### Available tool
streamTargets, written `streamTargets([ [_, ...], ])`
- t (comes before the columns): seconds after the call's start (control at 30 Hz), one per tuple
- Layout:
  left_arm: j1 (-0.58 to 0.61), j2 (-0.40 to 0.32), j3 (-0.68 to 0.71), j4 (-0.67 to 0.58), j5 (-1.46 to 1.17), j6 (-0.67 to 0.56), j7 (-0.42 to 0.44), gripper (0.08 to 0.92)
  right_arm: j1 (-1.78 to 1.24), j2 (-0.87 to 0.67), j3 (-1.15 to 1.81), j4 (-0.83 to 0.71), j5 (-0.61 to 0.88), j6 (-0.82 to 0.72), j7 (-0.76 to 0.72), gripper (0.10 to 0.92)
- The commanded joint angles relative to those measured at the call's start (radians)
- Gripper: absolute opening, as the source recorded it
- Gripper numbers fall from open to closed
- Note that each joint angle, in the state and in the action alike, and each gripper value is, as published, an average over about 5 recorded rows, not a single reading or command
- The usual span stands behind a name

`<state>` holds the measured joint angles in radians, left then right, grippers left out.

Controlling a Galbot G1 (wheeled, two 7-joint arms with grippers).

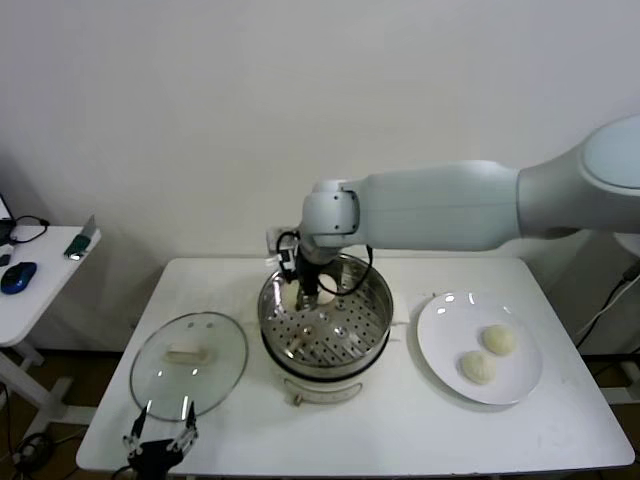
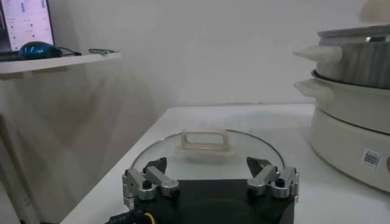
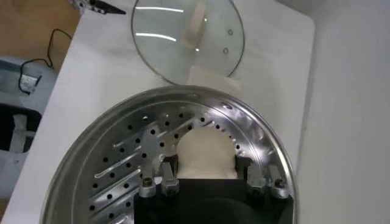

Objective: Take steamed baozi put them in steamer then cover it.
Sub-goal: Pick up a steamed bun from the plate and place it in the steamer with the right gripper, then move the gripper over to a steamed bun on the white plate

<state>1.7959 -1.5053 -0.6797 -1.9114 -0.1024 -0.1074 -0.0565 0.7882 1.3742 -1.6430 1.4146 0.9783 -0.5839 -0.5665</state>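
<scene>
The right gripper (image 3: pixel 206 182) sits inside the steamer (image 1: pixel 372 300) at frame centre, fingers closed on a bun (image 3: pixel 206 153); its own body hides the bun's underside. Two buns (image 1: pixel 499 340) lie on the plate (image 1: pixel 440 350) at right. The lid (image 1: pixel 188 362) lies flat at lower left. The left gripper (image 1: pixel 160 442), fingers spread and empty, is cut off by the frame's bottom edge.

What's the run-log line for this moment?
right gripper: shut on baozi, inside steamer | left gripper: open, idle by cover | plate: two baozi | cover: off
</scene>
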Motion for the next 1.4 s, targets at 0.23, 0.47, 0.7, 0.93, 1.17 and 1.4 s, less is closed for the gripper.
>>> streamTargets([
  [0.23,0.000,-0.001,0.001,0.003,0.002,-0.003,-0.002,0.823,-0.121,0.051,0.021,-0.060,-0.025,-0.045,0.096,0.627],
  [0.47,0.001,-0.001,0.003,0.002,0.007,-0.003,-0.001,0.823,-0.128,0.051,0.023,-0.058,-0.026,-0.050,0.100,0.628],
  [0.7,0.000,-0.003,0.009,0.002,0.013,-0.003,-0.001,0.823,-0.133,0.052,0.029,-0.049,-0.018,-0.054,0.103,0.717],
  [0.93,0.004,-0.005,0.014,-0.003,0.016,-0.003,-0.001,0.823,-0.075,0.014,0.016,-0.016,-0.047,-0.032,0.062,0.820],
  [1.17,0.006,-0.006,0.015,-0.007,0.016,0.001,0.000,0.823,0.185,-0.167,-0.077,0.116,-0.045,0.091,-0.127,0.823],
  [1.4,-0.006,-0.003,0.019,-0.003,0.012,0.007,0.005,0.823,0.472,-0.467,-0.249,0.235,-0.087,0.228,-0.343,0.823],
])
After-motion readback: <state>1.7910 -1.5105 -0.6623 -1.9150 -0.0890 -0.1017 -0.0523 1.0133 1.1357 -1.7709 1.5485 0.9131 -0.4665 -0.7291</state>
